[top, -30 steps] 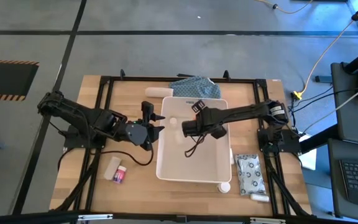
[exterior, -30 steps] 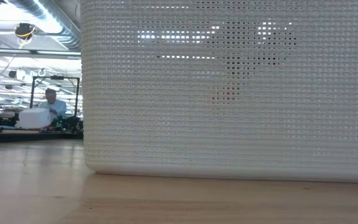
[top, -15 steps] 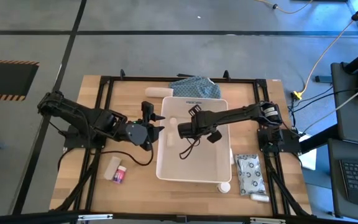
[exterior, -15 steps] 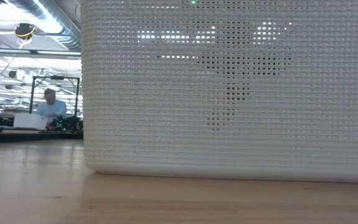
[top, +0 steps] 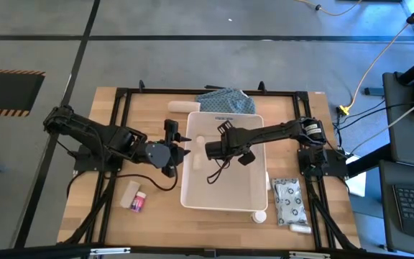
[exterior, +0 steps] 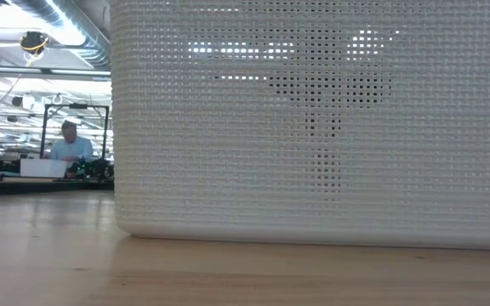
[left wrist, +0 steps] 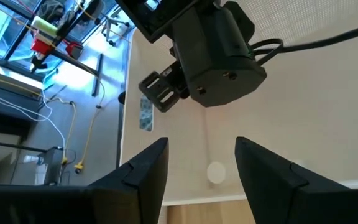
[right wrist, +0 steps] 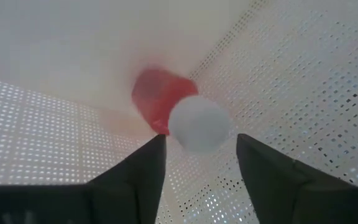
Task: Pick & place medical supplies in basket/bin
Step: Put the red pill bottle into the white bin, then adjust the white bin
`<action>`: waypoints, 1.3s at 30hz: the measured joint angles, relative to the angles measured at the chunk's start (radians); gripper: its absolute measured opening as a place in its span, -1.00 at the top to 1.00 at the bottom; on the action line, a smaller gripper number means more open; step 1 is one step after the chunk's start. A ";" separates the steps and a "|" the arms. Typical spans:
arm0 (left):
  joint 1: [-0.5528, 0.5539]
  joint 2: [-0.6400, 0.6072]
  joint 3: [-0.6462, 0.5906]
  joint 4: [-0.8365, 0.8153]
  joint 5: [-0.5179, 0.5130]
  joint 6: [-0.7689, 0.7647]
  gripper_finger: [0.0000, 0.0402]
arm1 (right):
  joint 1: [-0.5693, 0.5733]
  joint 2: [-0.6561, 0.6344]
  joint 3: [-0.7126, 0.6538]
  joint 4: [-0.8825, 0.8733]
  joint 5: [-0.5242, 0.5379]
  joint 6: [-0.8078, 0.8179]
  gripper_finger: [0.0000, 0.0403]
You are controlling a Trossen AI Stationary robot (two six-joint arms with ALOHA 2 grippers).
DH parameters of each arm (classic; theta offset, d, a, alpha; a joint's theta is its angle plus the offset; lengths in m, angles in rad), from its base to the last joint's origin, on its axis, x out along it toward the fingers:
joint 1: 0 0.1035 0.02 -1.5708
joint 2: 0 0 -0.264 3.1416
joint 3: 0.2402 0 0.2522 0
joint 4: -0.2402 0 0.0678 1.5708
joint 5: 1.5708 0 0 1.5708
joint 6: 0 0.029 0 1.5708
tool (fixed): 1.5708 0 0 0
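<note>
Two end effectors work at the white tub [top: 225, 193] on the worktop [top: 157, 208]. The right end effector [right wrist: 196, 177], fingers spread, hangs inside it above a red bottle [right wrist: 159, 98] with a white cap. The left end effector [left wrist: 197, 168], fingers spread, waits at the tub's left rim.

You see a white tub [top: 225, 188] with perforated walls on a pale wooden table [top: 113, 216], and inside it a red bottle [right wrist: 157, 99] with a white cap. Behind the tub lies a blue-green patterned cloth [top: 225, 99] beside a white tube [top: 182, 106], and by the right edge you have a grey pouch [top: 288, 201] with a dark pattern. At the front left sit a white box [top: 128, 193] and a pink-labelled bottle [top: 138, 202], while both arms look black.
</note>
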 joint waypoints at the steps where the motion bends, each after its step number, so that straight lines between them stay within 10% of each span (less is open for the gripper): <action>1: 0.000 0.000 0.000 0.000 0.002 -0.001 0.10 | 0.000 0.000 0.000 0.000 0.000 0.000 -0.03; 11: 0.000 0.000 0.000 -0.013 0.006 -0.042 0.10 | 0.003 -0.003 0.104 -0.170 -0.009 0.266 -0.23; 22: 0.000 0.000 0.000 -0.074 -0.046 -0.180 0.10 | 0.015 -0.155 0.205 -0.167 -0.247 0.501 -0.23; 27: 0.006 0.000 0.000 -0.239 -0.132 -0.368 0.10 | 0.059 -0.308 0.146 -0.097 -0.251 0.583 -0.21; 39: -0.003 0.002 0.000 -0.381 0.033 -0.663 0.10 | 0.221 -0.699 -0.207 0.117 -0.253 0.816 -0.21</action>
